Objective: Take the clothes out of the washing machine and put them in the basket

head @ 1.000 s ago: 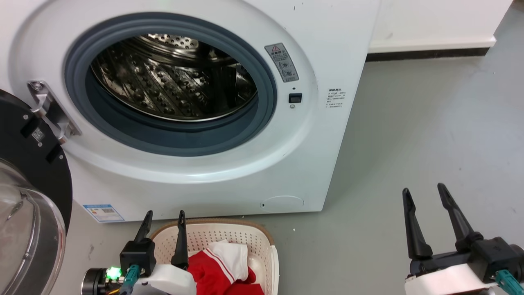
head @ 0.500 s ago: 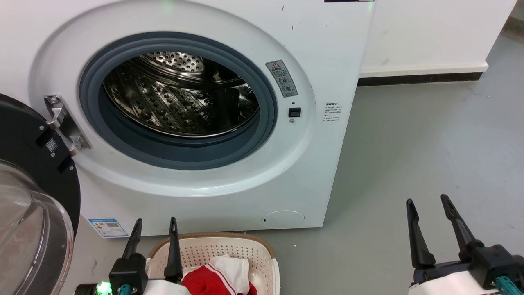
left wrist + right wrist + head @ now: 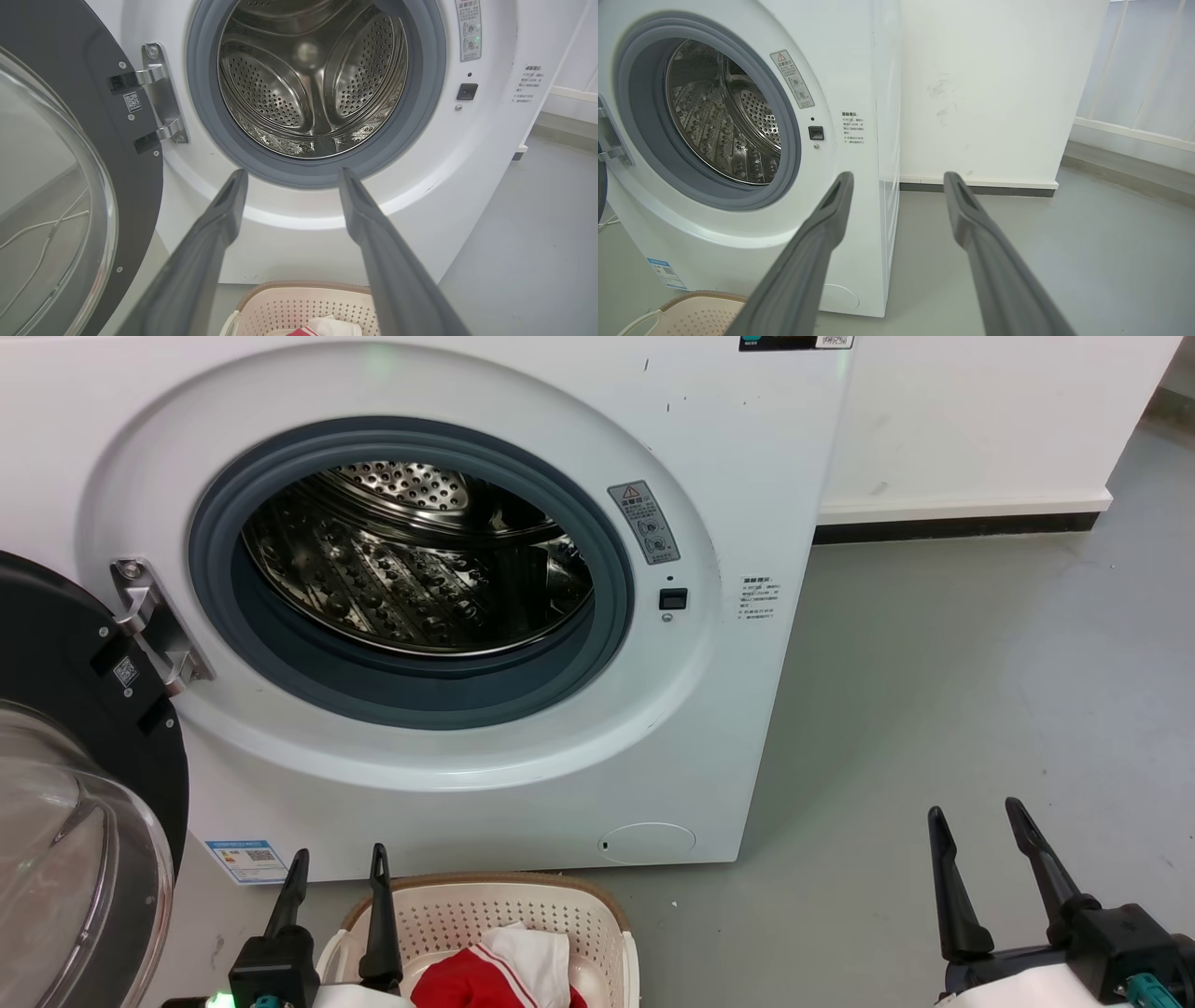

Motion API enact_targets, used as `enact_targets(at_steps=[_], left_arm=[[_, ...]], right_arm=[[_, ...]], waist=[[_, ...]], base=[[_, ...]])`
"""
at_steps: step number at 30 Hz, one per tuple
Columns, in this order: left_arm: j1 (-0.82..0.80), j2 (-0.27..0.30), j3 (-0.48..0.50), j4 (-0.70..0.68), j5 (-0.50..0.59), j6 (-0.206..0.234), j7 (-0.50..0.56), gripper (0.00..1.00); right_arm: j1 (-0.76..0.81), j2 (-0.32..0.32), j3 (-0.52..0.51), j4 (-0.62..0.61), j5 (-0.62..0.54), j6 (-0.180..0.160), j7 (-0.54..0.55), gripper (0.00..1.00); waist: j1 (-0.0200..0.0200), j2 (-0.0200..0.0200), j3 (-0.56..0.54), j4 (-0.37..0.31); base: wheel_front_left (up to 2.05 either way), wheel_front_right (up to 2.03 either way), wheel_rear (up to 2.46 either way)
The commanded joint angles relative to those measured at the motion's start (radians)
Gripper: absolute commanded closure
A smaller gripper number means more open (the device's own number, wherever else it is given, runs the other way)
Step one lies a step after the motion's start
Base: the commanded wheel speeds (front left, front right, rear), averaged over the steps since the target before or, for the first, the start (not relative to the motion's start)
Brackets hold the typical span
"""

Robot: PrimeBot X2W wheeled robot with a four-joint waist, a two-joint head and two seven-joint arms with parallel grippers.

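Finding the black-framed door [image 3: 56,644] swung wide at the left of the washing machine [image 3: 523,775], leaving the way in unobstructed. Seeing the left gripper [image 3: 338,852] hovering low before the washing machine's front, left of its middle, fingers spread apart and gripping nothing. Looking into the drum [image 3: 411,569] and meeting bare perforated steel, no red fabric anywhere in the visible part, while not seeing the nearest strip of drum bottom behind the grey seal [image 3: 420,695]. Spotting the basket [image 3: 467,915] on the floor [image 3: 934,663] just before the foot of the washing machine, carrying the clothes [image 3: 485,971], red with a white panel and striped trim, bunched inside. Finding the right gripper [image 3: 973,807] over the grey floor, well off the washing machine's right corner, fingers likewise parted and empty. Judging the unloading practically finished: garments lying in the basket, nothing apparently left in the drum, nothing hanging from either set of fingers. Leaving, at most, a closer check of that hidden strip.
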Motion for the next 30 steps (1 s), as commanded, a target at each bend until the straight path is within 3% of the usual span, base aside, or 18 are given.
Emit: enact_targets(at_steps=[1,21,22,27,30], left_arm=[[0.006,-0.002,0.002,-0.004,0.006,-0.005,-0.003,0.0],[0.004,-0.003,-0.002,-0.015,0.003,0.003,-0.003,0.0],[0.0,-0.001,-0.003,-0.014,0.0,-0.001,0.0,1.0],[0.014,-0.001,-0.008,0.033,-0.004,-0.001,0.007,1.0],[0.001,-0.001,0.002,0.046,-0.059,-0.007,0.025,1.0]], right_arm=[[0.009,0.001,-0.001,0.002,0.007,-0.001,-0.002,0.0],[0.004,0.001,0.004,0.001,0.011,-0.001,-0.002,0.0],[0.0,0.0,0.003,0.005,0.003,0.0,0.0,1.0],[0.007,0.0,0.004,0.046,0.005,0.0,0.002,1.0],[0.003,-0.003,0.006,0.051,0.066,0.0,0.011,1.0]], waist=[[0.0,-0.0001,-0.001,0.001],[0.0,-0.0001,-0.002,-0.003],[0.0001,-0.0001,-0.002,-0.004],[0.0001,-0.0001,-0.001,-0.004],[0.0001,-0.0001,-0.001,-0.003]], base=[[0.0,0.0,0.0],[0.0,0.0,0.0],[0.0,0.0,0.0],[0.0,0.0,0.0],[0.0,0.0,0.0]])
